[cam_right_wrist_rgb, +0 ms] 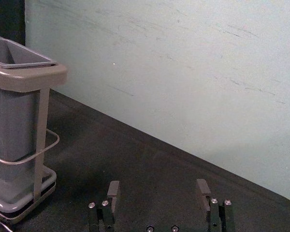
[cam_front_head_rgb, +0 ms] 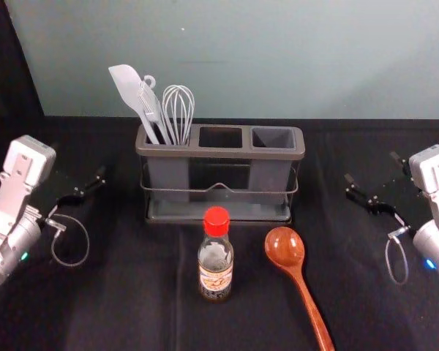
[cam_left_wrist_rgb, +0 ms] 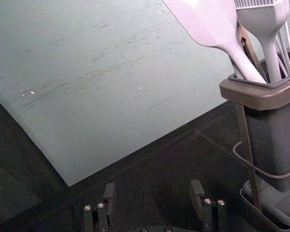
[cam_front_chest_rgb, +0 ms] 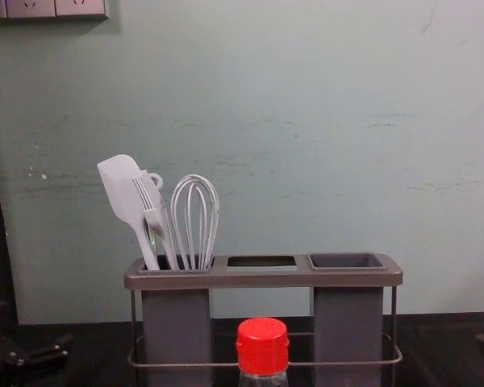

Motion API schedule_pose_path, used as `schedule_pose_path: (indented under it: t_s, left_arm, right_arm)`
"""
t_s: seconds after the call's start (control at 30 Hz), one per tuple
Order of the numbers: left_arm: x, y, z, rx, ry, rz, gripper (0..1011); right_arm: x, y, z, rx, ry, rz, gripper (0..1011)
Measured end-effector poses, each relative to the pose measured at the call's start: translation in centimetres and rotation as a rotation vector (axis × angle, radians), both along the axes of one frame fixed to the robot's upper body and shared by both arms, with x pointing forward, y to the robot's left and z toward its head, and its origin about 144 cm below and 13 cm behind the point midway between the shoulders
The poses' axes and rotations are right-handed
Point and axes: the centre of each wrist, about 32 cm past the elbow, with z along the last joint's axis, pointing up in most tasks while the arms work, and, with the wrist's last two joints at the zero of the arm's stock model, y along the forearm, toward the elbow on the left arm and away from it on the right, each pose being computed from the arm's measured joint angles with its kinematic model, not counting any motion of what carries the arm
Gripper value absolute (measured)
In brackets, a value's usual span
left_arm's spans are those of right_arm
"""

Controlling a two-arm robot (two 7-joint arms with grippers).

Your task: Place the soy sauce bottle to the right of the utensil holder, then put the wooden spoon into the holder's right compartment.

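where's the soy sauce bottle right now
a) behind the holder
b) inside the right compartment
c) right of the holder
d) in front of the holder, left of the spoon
d: the bottle stands on the table in front of the holder, with the spoon to its right.

I have my left arm (cam_front_head_rgb: 18,183) at the head view's left edge, the left tool (cam_front_head_rgb: 80,174) reaching forward and inward. A green light (cam_front_head_rgb: 24,256) glows on that arm, beside a looped cable (cam_front_head_rgb: 88,241). At the opposite edge, my right arm (cam_front_head_rgb: 437,183) roughly mirrors it, with a blue light (cam_front_head_rgb: 430,263) and the right tool (cam_front_head_rgb: 371,167) angled inward. Each wrist view shows me that tool's two fingers (cam_left_wrist_rgb: 109,192) spread wide apart.
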Motion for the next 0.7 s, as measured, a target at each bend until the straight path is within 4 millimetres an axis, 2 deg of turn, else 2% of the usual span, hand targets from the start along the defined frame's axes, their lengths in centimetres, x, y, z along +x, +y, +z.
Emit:
schedule_pose_path:
  t_s: [0.43,0.57,0.7]
  left_arm:
    - [0.0,0.0,0.0,0.0,0.0,0.0,1000]
    - [0.0,0.0,0.0,0.0,0.0,0.0,1000]
    - [0.0,0.0,0.0,0.0,0.0,0.0,1000]
  right_arm:
    - [-0.7,-0.2,0.1,0.014,-0.007,-0.006,1003]
    - [-2.1,-0.3,0.2,0.022,-0.006,-0.001,1003]
    - [-4.7,0.0,0.0,0.039,-0.017,0.022,1003]
